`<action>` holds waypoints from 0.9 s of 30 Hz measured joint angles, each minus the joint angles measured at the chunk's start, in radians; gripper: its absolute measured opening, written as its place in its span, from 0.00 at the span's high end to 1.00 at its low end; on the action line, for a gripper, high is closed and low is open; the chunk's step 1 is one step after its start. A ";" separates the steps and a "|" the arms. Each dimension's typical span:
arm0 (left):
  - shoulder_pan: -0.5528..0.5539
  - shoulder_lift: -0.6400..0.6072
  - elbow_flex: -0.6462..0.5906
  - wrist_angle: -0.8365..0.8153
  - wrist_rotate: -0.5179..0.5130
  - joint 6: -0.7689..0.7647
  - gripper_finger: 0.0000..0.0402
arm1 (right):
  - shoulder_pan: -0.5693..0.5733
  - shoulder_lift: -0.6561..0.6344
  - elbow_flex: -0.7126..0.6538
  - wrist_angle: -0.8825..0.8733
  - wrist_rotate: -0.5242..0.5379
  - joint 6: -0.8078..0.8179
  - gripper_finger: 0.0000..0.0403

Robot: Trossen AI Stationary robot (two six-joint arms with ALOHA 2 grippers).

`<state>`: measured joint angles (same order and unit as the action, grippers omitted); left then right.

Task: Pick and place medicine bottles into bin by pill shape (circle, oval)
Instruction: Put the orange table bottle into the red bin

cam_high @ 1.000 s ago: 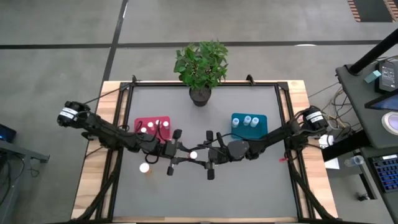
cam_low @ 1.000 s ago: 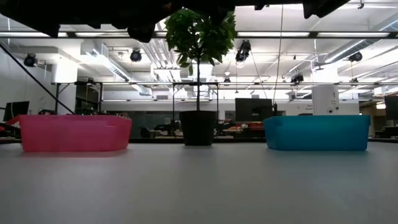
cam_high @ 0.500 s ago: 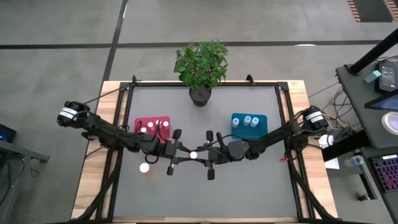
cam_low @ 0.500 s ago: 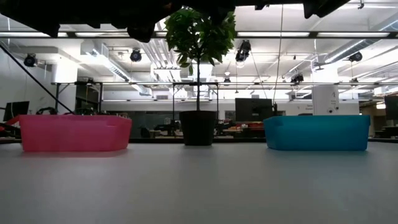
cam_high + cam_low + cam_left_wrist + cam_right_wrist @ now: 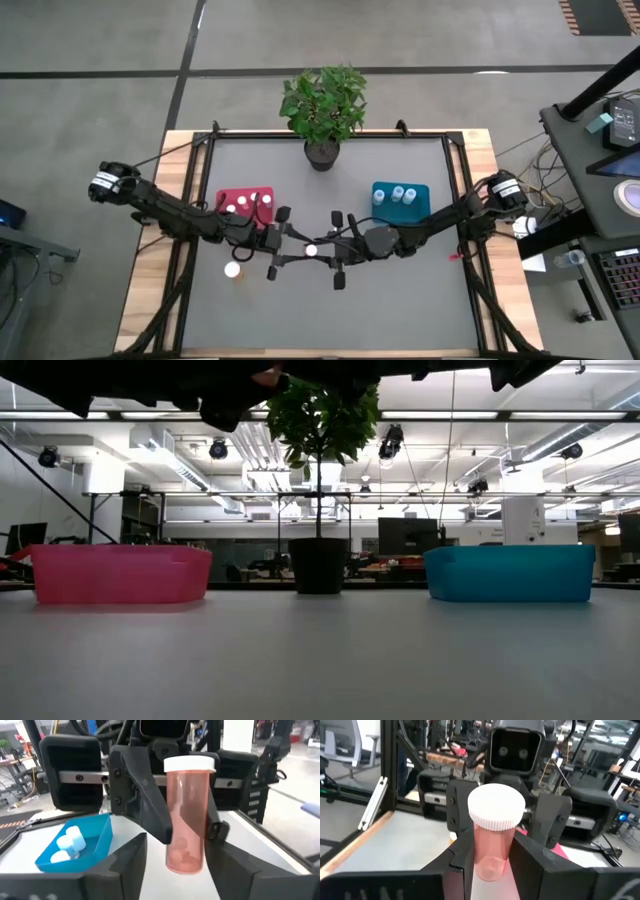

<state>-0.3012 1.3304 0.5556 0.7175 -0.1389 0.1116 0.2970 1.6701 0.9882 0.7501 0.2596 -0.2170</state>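
Both arms reach in from the tabletop's (image 5: 400, 290) side edges and meet at its centre, wrists level, hands facing each other, raised clear of the surface. The right hand (image 5: 322, 251) comes from 3 o'clock; its fingers (image 5: 535, 857) are closed on an orange bottle (image 5: 311, 249), pressing the body from both sides just under the cap. The left hand (image 5: 300, 250) comes from 9 o'clock; its fingers (image 5: 132, 862) stand parted on either side of the same bottle, with a gap showing between them and the bottle wall, so it is open.

The bottle stands upright between the two hands. It has a clear orange body and a ribbed white cap; a few small pale pills lie at its bottom, their shape too blurred to tell.

A second bottle (image 5: 232, 269) with a white cap stands alone on the tabletop at about 8 o'clock from centre, just below the red bin (image 5: 227, 194). The red bin sits at 9 to 10 o'clock with several white-capped bottles inside. The teal bin (image 5: 424, 190) sits at about 2 o'clock and holds three white-capped bottles. A potted plant (image 5: 322, 105) stands at the 12 o'clock edge.
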 joint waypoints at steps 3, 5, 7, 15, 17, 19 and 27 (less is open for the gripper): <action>0.000 -0.044 0.000 -0.088 -0.001 0.002 0.51 | 0.000 -0.020 -0.001 -0.060 0.005 0.016 0.77; 0.000 -0.079 0.000 -0.145 -0.002 0.003 0.50 | -0.001 -0.047 -0.001 -0.144 0.007 0.039 0.77; 0.000 -0.120 0.000 -0.207 -0.002 0.000 0.50 | -0.003 -0.079 -0.001 -0.246 0.006 0.072 0.77; 0.000 -0.150 0.001 -0.134 -0.008 0.000 0.50 | -0.017 -0.115 -0.001 -0.476 0.049 0.196 0.77; 0.000 -0.116 0.001 -0.074 -0.011 0.000 0.50 | -0.017 -0.112 -0.001 -0.475 0.059 0.195 0.77; 0.001 -0.072 0.001 -0.007 -0.023 0.002 0.50 | -0.016 -0.111 -0.001 -0.475 0.058 0.195 0.77; 0.038 0.066 0.012 0.113 -0.075 0.007 0.50 | -0.016 -0.111 -0.001 -0.476 0.059 0.197 0.77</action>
<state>-0.2628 1.3962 0.5679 0.8310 -0.2143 0.1188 0.2806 1.5589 0.9871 0.2738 0.3183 -0.0205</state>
